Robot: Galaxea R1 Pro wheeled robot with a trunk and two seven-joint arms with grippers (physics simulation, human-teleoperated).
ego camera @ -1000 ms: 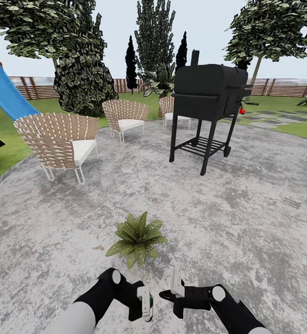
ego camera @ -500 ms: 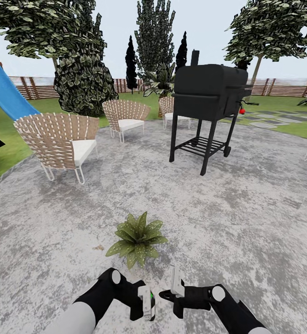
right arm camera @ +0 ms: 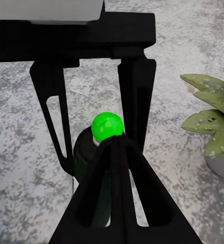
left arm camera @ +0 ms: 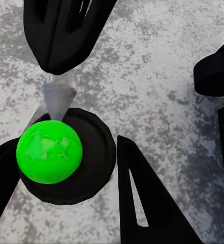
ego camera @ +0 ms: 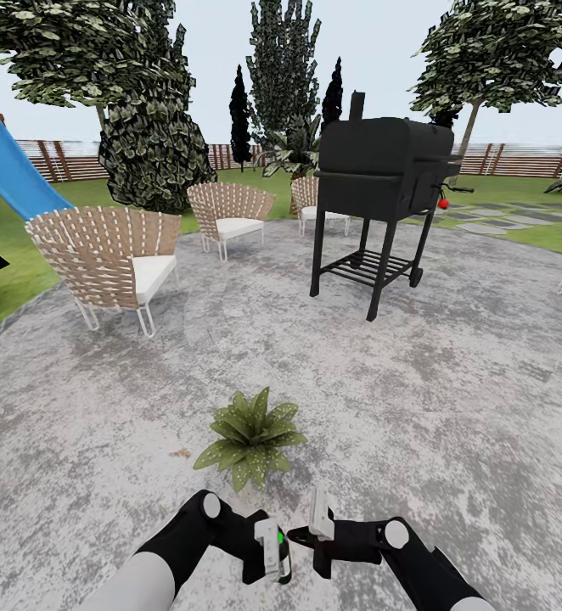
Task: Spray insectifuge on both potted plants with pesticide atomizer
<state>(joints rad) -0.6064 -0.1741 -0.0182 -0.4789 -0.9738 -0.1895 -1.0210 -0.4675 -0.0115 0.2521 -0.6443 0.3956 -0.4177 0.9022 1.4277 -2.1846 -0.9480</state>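
One potted plant point(ego camera: 251, 437), a low rosette of pointed green leaves, stands on the grey stone paving point(ego camera: 451, 399) just ahead of my hands; its pale pot shows in the right wrist view point(right arm camera: 213, 122). The other potted plant is out of view. My left gripper point(ego camera: 268, 547) is shut on the pesticide atomizer point(ego camera: 281, 556), a small dark bottle whose top shows bright green point(left arm camera: 50, 151). My right gripper point(ego camera: 302, 536) is shut and empty, its tip close beside the atomizer point(right arm camera: 86, 162), which is upright in the left gripper point(right arm camera: 99, 152).
A black grill on legs point(ego camera: 383, 170) stands ahead to the right. Wicker chairs point(ego camera: 111, 250) point(ego camera: 230, 212) ring the paving's left and far side, with a blue slide point(ego camera: 9, 170) beyond. Lawn, trees and a brown slatted fence point(ego camera: 502, 157) lie behind.
My left gripper has shifted the atomizer slightly right and my right gripper has edged left, so the two are closer together. The plant and the view stay put.
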